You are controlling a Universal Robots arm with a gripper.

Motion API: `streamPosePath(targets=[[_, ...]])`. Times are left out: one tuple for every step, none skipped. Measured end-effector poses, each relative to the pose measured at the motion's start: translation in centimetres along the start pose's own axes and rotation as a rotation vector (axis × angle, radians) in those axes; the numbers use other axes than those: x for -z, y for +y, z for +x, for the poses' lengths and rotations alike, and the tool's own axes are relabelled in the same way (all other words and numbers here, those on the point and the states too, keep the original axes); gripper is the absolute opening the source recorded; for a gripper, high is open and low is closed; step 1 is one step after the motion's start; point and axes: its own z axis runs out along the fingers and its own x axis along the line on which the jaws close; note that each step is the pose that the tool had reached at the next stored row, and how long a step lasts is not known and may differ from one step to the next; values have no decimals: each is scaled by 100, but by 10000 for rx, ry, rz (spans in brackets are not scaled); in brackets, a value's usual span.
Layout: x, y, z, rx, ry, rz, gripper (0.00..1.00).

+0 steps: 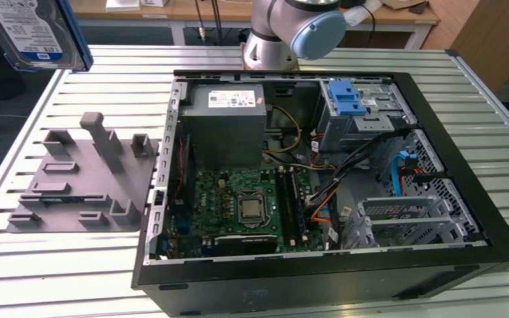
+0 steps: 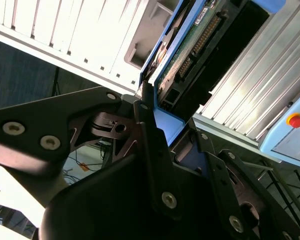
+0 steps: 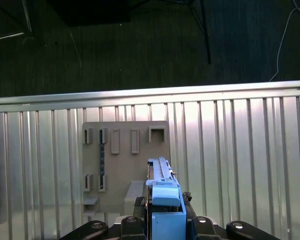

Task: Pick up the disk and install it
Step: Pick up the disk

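The disk (image 1: 38, 33), silver with a white-and-blue label and a blue carrier frame, hangs high at the exterior view's top left, above the table's far corner. In the second wrist view my gripper (image 2: 167, 122) is shut on the disk (image 2: 190, 45), its black fingers (image 2: 146, 107) pressing the blue frame, with the green circuit board and connector showing. The first wrist view looks along the disk (image 3: 162, 175) edge-on, clamped in the gripper (image 3: 162, 205), above the grey holder plate (image 3: 125, 155).
An open black computer case (image 1: 453, 139) lies on the slatted metal table (image 1: 60, 278). Inside it are a drive cage with a blue latch (image 1: 347, 99), a grey power supply (image 1: 223, 126), a motherboard (image 1: 236, 205) and cables. The grey fixture (image 1: 77, 179) lies beside the case. The arm's base (image 1: 281, 33) stands behind.
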Motion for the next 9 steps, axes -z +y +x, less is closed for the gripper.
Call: streamPosePath(targets=[[0, -3, 0, 0, 0, 0, 36], [0, -6, 0, 0, 0, 0, 36], [0, -9, -1, 0, 0, -1, 36], [0, -11, -1, 0, 0, 0, 36], [0, -14, -1, 0, 1, 0, 36], [1, -20, -1, 1, 1, 0, 36], [1, -27, -1, 1, 1, -1, 36], [1, -33, -2, 1, 0, -1, 36], [0, -37, -3, 0, 0, 0, 36]])
